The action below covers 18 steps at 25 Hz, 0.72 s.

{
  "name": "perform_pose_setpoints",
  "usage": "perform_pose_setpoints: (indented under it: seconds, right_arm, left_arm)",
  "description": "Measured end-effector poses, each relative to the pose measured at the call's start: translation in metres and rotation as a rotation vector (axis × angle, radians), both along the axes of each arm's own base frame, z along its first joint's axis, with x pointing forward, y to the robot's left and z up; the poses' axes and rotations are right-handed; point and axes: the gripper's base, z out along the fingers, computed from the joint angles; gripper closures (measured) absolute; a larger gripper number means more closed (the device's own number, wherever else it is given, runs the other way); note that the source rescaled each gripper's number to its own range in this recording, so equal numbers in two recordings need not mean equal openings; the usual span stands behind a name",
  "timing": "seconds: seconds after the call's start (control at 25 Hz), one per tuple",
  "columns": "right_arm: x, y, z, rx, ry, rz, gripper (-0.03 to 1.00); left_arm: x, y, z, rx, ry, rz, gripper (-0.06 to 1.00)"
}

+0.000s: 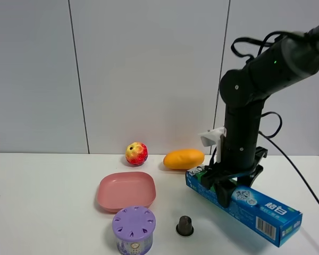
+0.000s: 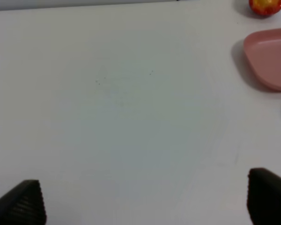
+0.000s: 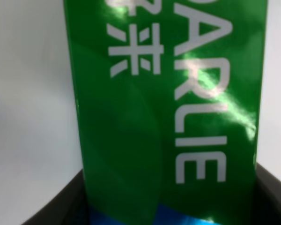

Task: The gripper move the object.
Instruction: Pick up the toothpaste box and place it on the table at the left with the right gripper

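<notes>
The toothpaste box (image 1: 255, 207), green and blue with a barcode, is held just above the white table at the right, running from near the mango toward the front right. My right gripper (image 1: 226, 186) is lifting it by its far end with dark fingers (image 1: 221, 195) on both sides of it. In the right wrist view the green face with white "DARLIE" lettering (image 3: 168, 117) fills the space between the two fingers (image 3: 61, 204), which press against its long edges. My left gripper (image 2: 145, 201) is open and empty above bare table; it does not show in the exterior view.
A pink square plate (image 1: 126, 190) (image 2: 269, 58) lies left of the box. A purple round canister (image 1: 133, 228) and a small dark capsule (image 1: 185, 226) stand in front. A red apple (image 1: 136, 153) (image 2: 264, 5) and a yellow mango (image 1: 184, 159) lie near the back wall.
</notes>
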Motion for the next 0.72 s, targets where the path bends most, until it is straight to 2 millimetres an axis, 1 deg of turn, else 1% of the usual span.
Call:
perform_pose_setpoints:
  seconds: [0.08,0.16,0.24,0.32,0.36,0.44,0.56,0.68,0.72]
  right_arm:
    - [-0.009,-0.001,0.023,0.036,0.009,-0.031,0.96]
    - [-0.018,0.003,0.045,0.111,0.005,-0.066,0.96]
    - [-0.028,0.011,0.069,0.209,-0.03,-0.083,0.96]
    - [-0.038,0.025,0.098,0.323,-0.078,-0.08,0.96]
    - [-0.042,0.033,0.114,0.381,-0.101,-0.079,0.96]
    - [-0.05,0.056,0.143,0.493,-0.139,-0.059,0.96]
    - [-0.062,0.093,0.178,0.631,-0.192,-0.008,0.96]
    - [-0.066,0.128,0.201,0.753,-0.246,0.005,0.96]
    - [-0.065,0.139,0.203,0.784,-0.252,-0.004,0.96]
  left_arm:
    - [0.0,0.0,0.0,0.0,0.0,0.0,-0.06]
    - [0.0,0.0,0.0,0.0,0.0,0.0,-0.06]
    - [0.0,0.0,0.0,0.0,0.0,0.0,-0.06]
    - [0.0,0.0,0.0,0.001,0.0,0.0,-0.06]
    - [0.0,0.0,0.0,0.001,0.0,0.0,-0.06]
    - [0.0,0.0,0.0,0.001,0.0,0.0,-0.06]
    - [0.0,0.0,0.0,0.001,0.0,0.0,-0.06]
    - [0.0,0.0,0.0,0.001,0.0,0.0,-0.06]
    - [0.0,0.0,0.0,0.001,0.0,0.0,-0.06]
